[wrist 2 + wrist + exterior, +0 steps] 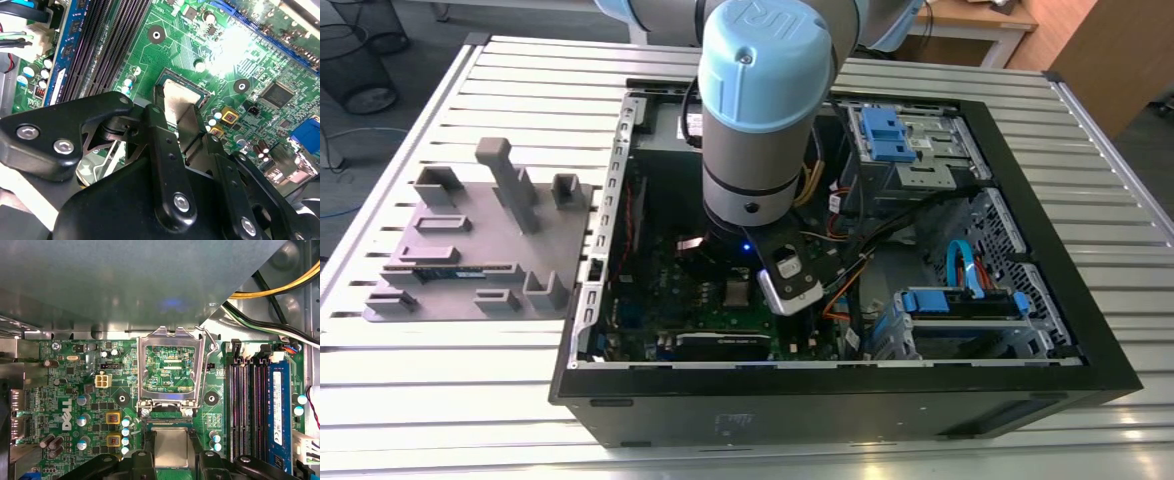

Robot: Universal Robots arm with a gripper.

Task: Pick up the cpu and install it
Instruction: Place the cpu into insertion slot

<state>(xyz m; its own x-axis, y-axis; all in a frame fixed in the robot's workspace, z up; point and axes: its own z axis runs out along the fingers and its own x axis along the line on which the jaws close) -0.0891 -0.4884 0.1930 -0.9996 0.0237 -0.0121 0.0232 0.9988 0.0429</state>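
The black two-fingered pincer point(177, 109) pinches the cpu point(176, 100), a small flat square chip with a shiny silver metal top. One black finger point(161, 136) presses against each of two opposite edges. In the first wrist view the cpu point(171, 445) sits low over its socket on the green motherboard point(75, 390); whether it is fully seated cannot be told. Just beyond the chip the rectangular metal socket frame point(172, 365) stands swung open, bare green board showing through its window. Beside the socket run the long black memory slots point(245, 405), one filled by a blue memory module point(278, 405).

In the exterior view the pale blue and grey robot arm point(754, 110) reaches straight down into the open black computer case point(854, 400). The case lies on its side on the slatted aluminium table point(454, 400). On the exterior view's left, right beside the case, lies a flat grey fixture plate point(467, 250) with upright blocks.
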